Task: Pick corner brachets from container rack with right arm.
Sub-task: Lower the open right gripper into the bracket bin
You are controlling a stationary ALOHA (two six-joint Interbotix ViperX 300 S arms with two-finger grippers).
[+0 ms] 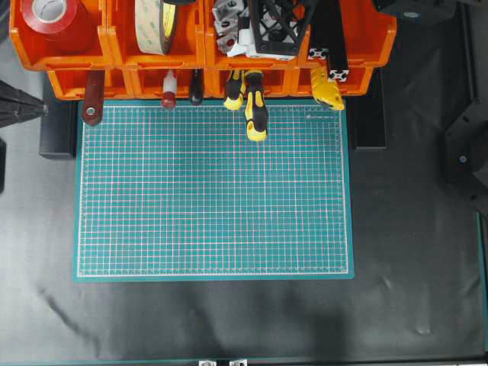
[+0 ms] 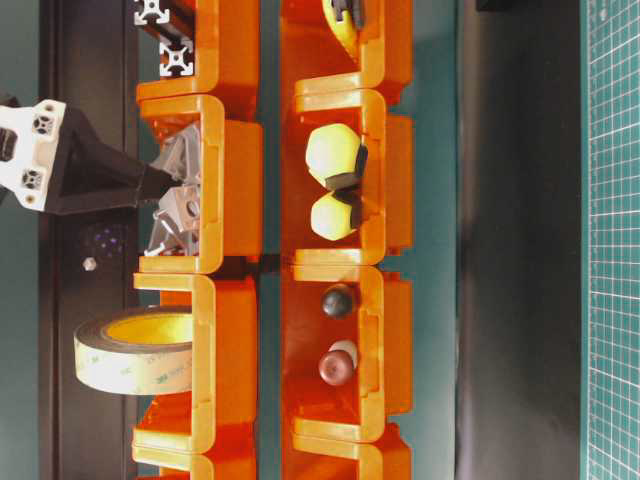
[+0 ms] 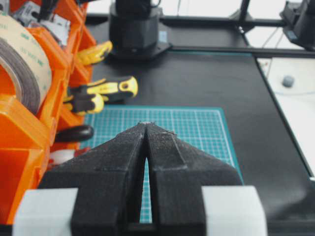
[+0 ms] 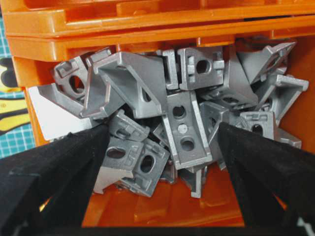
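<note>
The orange container rack [image 1: 122,57] runs along the far edge of the table. Its third upper bin holds a pile of silver-grey corner brachets [image 1: 227,27], also seen in the table-level view [image 2: 178,205] and close up in the right wrist view [image 4: 179,125]. My right gripper [image 4: 163,127] is open inside that bin, its black fingers [image 4: 69,162] on either side of the pile, closed on nothing. My left gripper [image 3: 146,125] is shut and empty, high at the mat's left side, beside the rack.
A green cutting mat [image 1: 213,191] covers the table's middle. The rack also holds a red tape roll [image 1: 49,19], a beige tape roll [image 1: 156,23], black aluminium profiles [image 1: 328,42] and yellow-black screwdrivers [image 1: 254,114] whose handles jut over the mat's far edge.
</note>
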